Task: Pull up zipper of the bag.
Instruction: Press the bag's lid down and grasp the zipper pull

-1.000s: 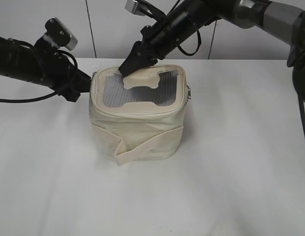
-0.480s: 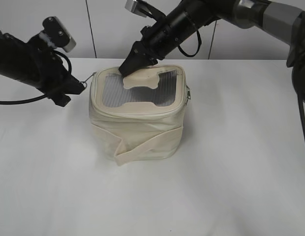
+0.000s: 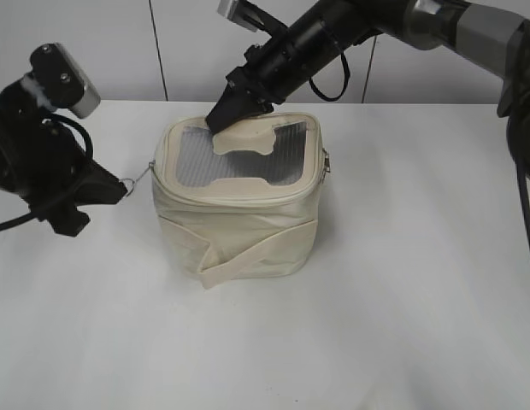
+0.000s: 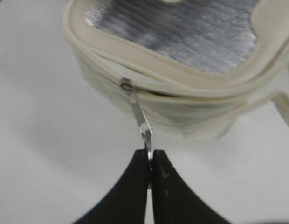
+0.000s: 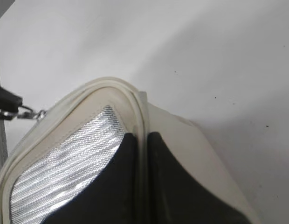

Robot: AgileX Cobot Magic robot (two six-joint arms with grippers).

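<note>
The cream bag stands mid-table, its grey window panel on top. My left gripper is left of the bag, shut on the silver ring pull. The pull is stretched taut from a slider on the zipper track at the bag's left side. My right gripper is shut on the lid rim at the bag's back left corner. A second slider hangs on the bag's right side. The cream strap band wraps the front.
The white table spreads around the bag, with a white wall behind. The left arm and its cable lie at the left edge. The right arm reaches in from the upper right.
My left gripper has moved left and toward the front, holding the ring pull. The slider has travelled forward along the bag's left side. The right gripper has stayed on the rim.
</note>
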